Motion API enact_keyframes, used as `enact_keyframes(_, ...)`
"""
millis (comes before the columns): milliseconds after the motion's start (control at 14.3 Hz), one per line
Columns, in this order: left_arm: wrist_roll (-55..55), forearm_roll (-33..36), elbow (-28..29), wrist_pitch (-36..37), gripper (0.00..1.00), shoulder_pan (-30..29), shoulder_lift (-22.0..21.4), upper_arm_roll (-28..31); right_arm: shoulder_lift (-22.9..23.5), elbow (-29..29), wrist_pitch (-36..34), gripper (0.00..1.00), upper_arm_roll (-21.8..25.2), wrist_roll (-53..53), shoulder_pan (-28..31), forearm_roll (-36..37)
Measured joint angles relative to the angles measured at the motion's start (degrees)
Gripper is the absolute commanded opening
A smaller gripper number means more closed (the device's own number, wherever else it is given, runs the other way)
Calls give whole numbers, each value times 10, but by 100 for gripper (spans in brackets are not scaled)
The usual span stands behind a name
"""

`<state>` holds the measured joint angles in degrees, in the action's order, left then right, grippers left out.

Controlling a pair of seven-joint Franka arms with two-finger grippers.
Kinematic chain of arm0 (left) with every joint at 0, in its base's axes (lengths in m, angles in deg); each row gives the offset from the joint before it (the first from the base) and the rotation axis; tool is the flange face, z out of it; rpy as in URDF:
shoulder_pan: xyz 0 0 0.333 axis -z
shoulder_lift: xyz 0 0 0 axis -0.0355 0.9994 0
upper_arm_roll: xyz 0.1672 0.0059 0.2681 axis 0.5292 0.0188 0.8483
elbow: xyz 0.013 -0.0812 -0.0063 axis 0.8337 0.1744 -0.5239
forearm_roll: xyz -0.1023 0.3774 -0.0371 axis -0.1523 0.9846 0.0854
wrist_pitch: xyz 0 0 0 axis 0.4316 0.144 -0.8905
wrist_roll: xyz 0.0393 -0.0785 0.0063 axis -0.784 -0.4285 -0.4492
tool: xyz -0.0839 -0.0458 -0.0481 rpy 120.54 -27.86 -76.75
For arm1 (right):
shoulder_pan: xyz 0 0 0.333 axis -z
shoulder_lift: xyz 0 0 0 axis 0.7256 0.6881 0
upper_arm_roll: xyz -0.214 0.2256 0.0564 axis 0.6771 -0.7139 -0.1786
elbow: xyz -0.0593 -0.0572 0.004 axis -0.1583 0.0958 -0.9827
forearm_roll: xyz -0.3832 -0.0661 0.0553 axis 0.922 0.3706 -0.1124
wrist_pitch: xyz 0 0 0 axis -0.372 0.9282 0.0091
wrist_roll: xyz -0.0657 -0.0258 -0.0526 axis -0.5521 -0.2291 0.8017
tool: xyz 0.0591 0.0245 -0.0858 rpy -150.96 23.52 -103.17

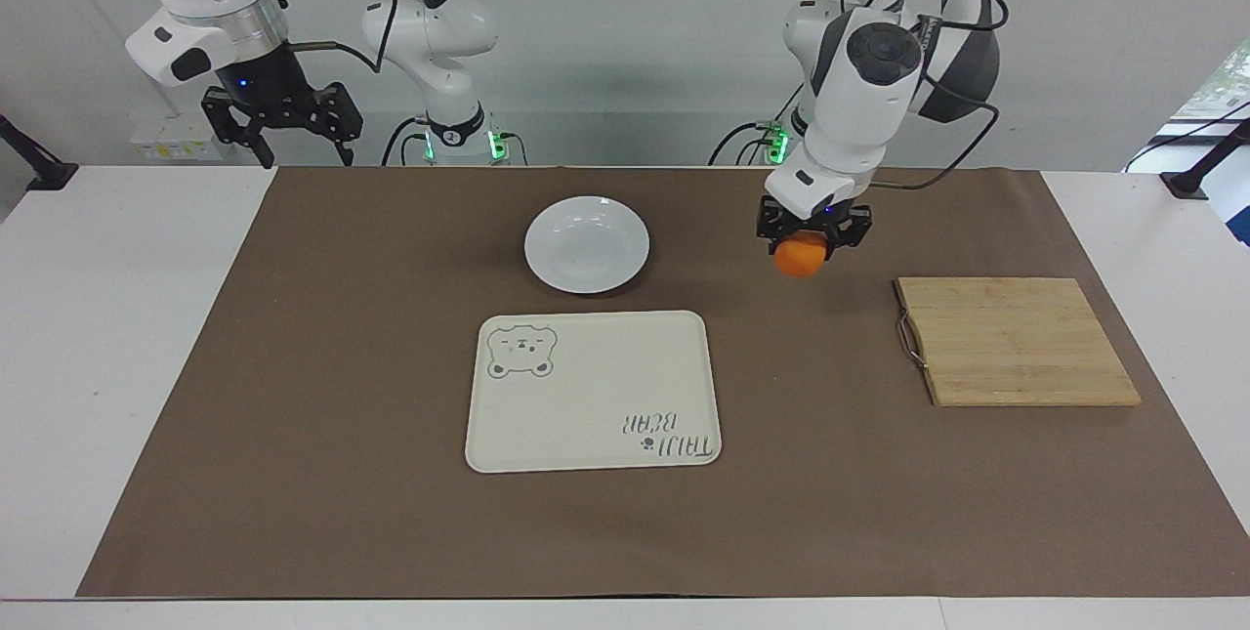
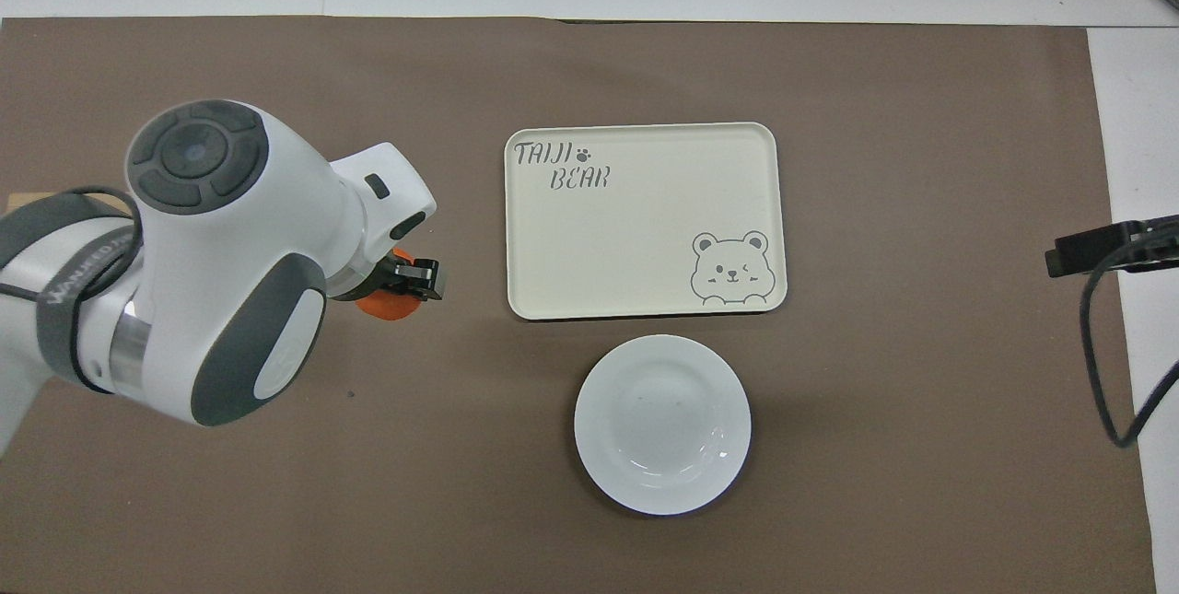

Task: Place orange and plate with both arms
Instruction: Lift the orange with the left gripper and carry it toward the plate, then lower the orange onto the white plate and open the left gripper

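The orange (image 1: pixel 800 257) hung in the air, pinched between the fingers of the left gripper (image 1: pixel 812 237), which pointed straight down. In the facing view the fruit's upper part sat between the black fingertips while its lower half bulged out beneath them, clear of the brown mat (image 1: pixel 293 396). Gripper and fruit were over bare mat, between the white plate (image 1: pixel 587 244) and the bamboo cutting board (image 1: pixel 1016 341). The plate lay empty on the mat, just beside the cream bear tray (image 1: pixel 593 390) and nearer to the robots than it. The right gripper (image 1: pixel 283 127) waited raised over the table edge at its own arm's end, its fingers spread apart and empty.

In the overhead view the left gripper's black fingers covered the middle of the fruit; an orange sliver (image 2: pixel 389 307) showed under them, over the mat just beside the tray's (image 2: pixel 645 216) edge on the left arm's side. The plate (image 2: pixel 662 425) sat nearer to the robots than the tray, well apart from the fruit. Only the tip of the right gripper (image 2: pixel 1105 246) entered at the frame's margin, over the mat's end.
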<state>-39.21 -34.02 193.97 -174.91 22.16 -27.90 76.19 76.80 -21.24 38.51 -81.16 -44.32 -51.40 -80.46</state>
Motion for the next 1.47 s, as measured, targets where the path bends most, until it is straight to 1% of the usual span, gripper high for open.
enact_keyframes(140, 0, -29, 31, -31, 0, 28, 3, 0, 0, 0, 0, 100, 0, 0, 0, 0)
enact_keyframes(350, -9, -36, 68, -84, 0, 93, 19, -1, 0, 0, 0, 100, 0, 0, 0, 0)
enact_keyframes(490, -35, -46, 78, -107, 0, 122, 30, -3, 0, 0, 0, 100, 0, 0, 0, 0)
enact_keyframes(630, -89, -67, 80, -142, 0, 156, 40, -2, 0, 0, 0, 100, 0, 0, 0, 0)
enact_keyframes(770, -171, -69, 81, -184, 0, 204, 55, -3, 0, 0, 0, 100, 0, 0, 0, 0)
enact_keyframes(980, -257, -70, 82, -229, 0, 261, 77, -3, 0, 0, 0, 100, 0, 0, 0, 0)
enact_keyframes(1120, -302, -70, 82, -256, 0, 276, 89, -2, 0, 0, 0, 100, 0, 0, 0, 0)
enact_keyframes(1190, -319, -70, 82, -265, 2, 283, 98, -2, 0, 0, 0, 100, 0, 0, 0, 0)
enact_keyframes(1259, -335, -70, 83, -274, 8, 290, 107, -2, 0, 0, 0, 100, 0, 0, 0, 0)
enact_keyframes(1329, -356, -70, 83, -288, 39, 297, 117, -2, 0, 0, 0, 100, 0, 0, 0, 0)
enact_keyframes(1399, -381, -70, 83, -303, 99, 303, 125, -2, 0, 0, 0, 100, 0, 0, 0, 0)
enact_keyframes(1469, -408, -70, 82, -311, 100, 308, 130, -3, 0, 0, 0, 100, 0, 0, 0, 0)
